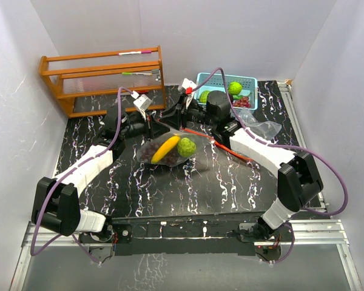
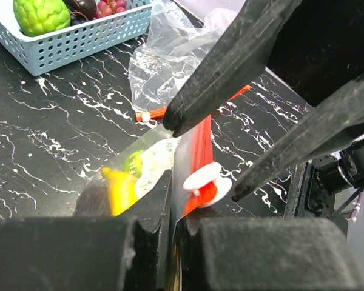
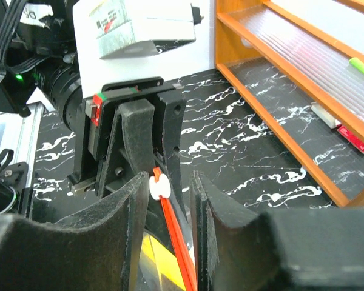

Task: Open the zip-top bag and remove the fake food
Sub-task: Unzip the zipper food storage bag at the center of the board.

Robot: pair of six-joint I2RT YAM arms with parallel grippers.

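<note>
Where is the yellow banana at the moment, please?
In the top view, the yellow banana lies inside the zip-top bag at the centre of the table, just left of a bumpy lime-green ball.

The table (image 1: 230,182) carries a rack (image 1: 100,76) at its far left corner. A basket (image 1: 227,77) stands to the right of the rack, at the far edge. Two round fruits (image 1: 234,88) and grapes (image 1: 243,102) lie in the basket.

The zip-top bag (image 1: 176,159) lies at the table centre, in front of the basket. Inside it, a banana (image 1: 165,148) lies between a grape bunch (image 1: 149,154) on the left and a round fruit (image 1: 186,147) on the right.

A second bag (image 1: 262,128) lies to the right of the first, in front of the basket's right end.

The left gripper (image 2: 173,194) sits at the zip-top bag's far edge. The right gripper (image 3: 168,179) is just beside it on the right, with one finger on each side of the zipper strip (image 3: 177,245).
</note>
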